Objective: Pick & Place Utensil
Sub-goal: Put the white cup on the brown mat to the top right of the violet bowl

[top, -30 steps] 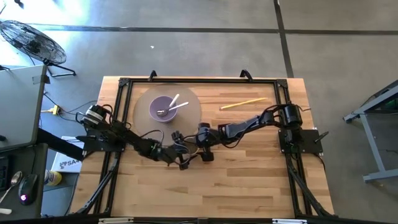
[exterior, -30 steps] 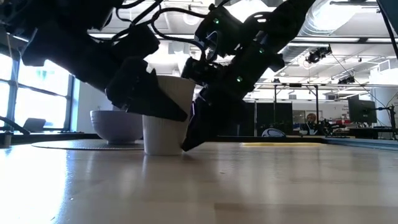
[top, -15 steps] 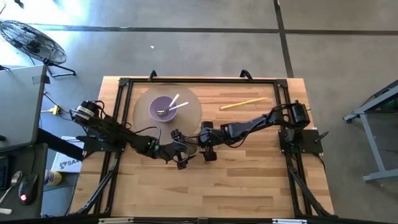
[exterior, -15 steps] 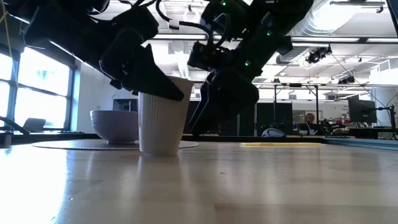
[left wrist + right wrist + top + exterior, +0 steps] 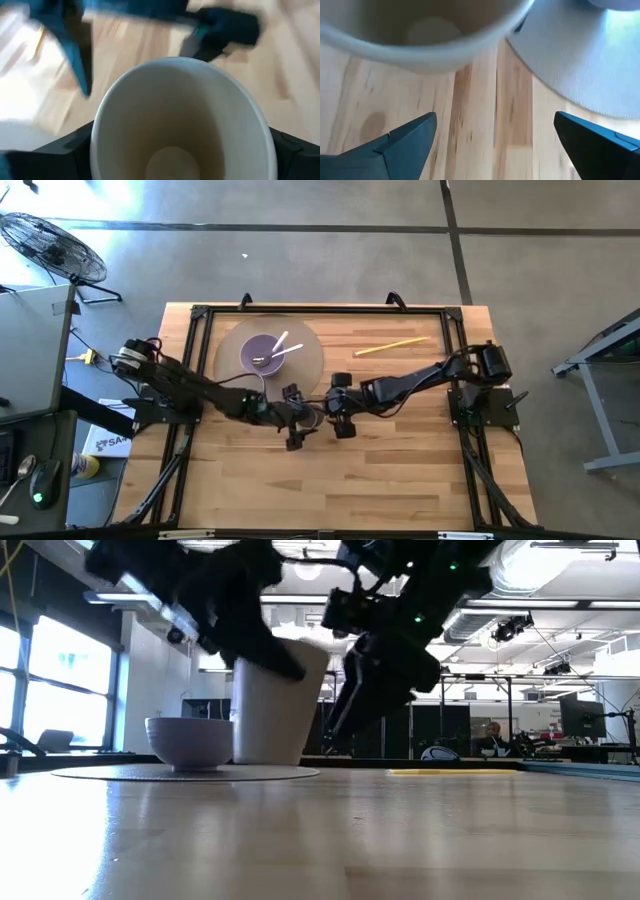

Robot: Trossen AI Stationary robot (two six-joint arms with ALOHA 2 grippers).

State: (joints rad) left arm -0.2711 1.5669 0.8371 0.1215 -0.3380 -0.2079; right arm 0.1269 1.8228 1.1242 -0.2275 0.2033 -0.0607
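The wooden bench [image 5: 400, 470] carries a round grey mat [image 5: 305, 345] toward its far left part, and on that mat sits a purple bowl [image 5: 262, 354] with two pale utensils [image 5: 282, 348] resting in it; a yellow stick-like utensil [image 5: 392, 346] lies apart on the bare wood to the right. Near the bench's middle, the left hand [image 5: 297, 418] pinches a white paper cup [image 5: 277, 700] by its sides, holding it tilted and apparently just clear of the surface, probably to carry it somewhere a utensil can be dropped in. The right hand [image 5: 342, 415] hangs just beside the cup with its fingers [image 5: 395, 145] spread wide and holding nothing, likely giving the cup room. Seen from above, the cup is mostly hidden under the two hands, and the left wrist view shows it empty.
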